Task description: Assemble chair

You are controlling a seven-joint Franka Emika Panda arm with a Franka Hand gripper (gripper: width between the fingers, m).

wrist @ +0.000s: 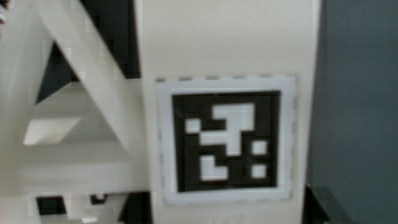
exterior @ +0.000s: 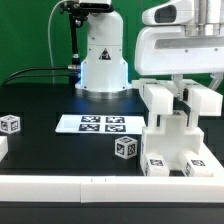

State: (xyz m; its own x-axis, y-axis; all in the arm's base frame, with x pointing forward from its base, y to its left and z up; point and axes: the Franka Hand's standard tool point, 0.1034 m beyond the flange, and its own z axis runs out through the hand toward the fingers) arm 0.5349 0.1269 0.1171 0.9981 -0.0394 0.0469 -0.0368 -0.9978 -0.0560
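part-built chair [exterior: 172,140], white plastic, tabletop [exterior: 50,100] front right corner
loose tagged block [exterior: 10,123] at left edge, another block [exterior: 125,147] mid front; chair likely light, stiff, slick, pegged joints may slip: take it across a flat slab. claw [exterior: 186,97] sits among its upper blocks; partly open, most likely gripping one.

Gripper [exterior: 186,98] vertical, pointed straight down.

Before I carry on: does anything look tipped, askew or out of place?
Nothing stands out. The partly built chair stands upright under the gripper, the marker board lies flat, and two loose pieces sit apart: the near cube beside the chair, the far cube at the exterior view's left.
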